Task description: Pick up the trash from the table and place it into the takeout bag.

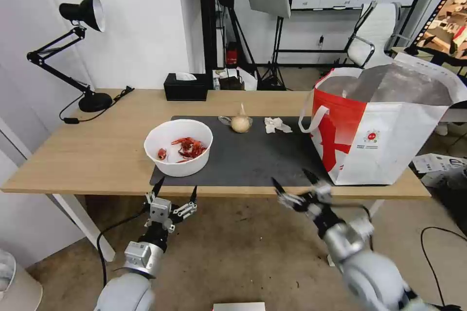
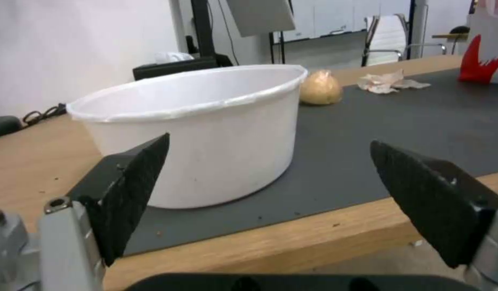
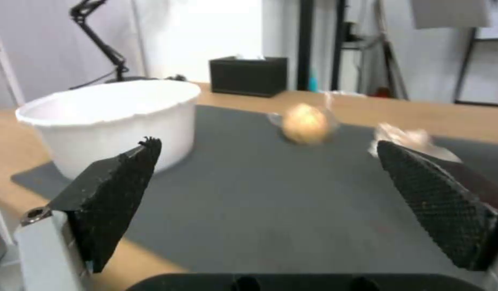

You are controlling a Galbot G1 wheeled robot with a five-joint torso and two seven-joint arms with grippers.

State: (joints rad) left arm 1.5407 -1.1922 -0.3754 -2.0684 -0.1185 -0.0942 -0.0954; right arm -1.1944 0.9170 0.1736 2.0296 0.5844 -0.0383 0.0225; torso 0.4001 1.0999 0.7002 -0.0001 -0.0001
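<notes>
On the table [image 1: 97,155], a white round bowl [image 1: 178,146] with red crayfish shells sits at the near left corner of the dark grey mat [image 1: 253,155]. A small tan knotted bundle [image 1: 241,123] and a crumpled white tissue [image 1: 276,125] lie at the mat's far edge. The white-and-red takeout bag [image 1: 384,126] stands open at the right end. My left gripper [image 1: 175,190] is open, just above the table's front edge before the bowl [image 2: 206,129]. My right gripper [image 1: 296,187] is open at the front edge near the bag, facing the bundle [image 3: 305,123] and the tissue [image 3: 408,137].
A black tissue box [image 1: 185,87] stands at the table's back edge. A black desk lamp [image 1: 73,48] with its cord sits at the far left corner. Tripod stands and a white chair [image 1: 374,34] are behind the table. Cables trail on the floor under the table.
</notes>
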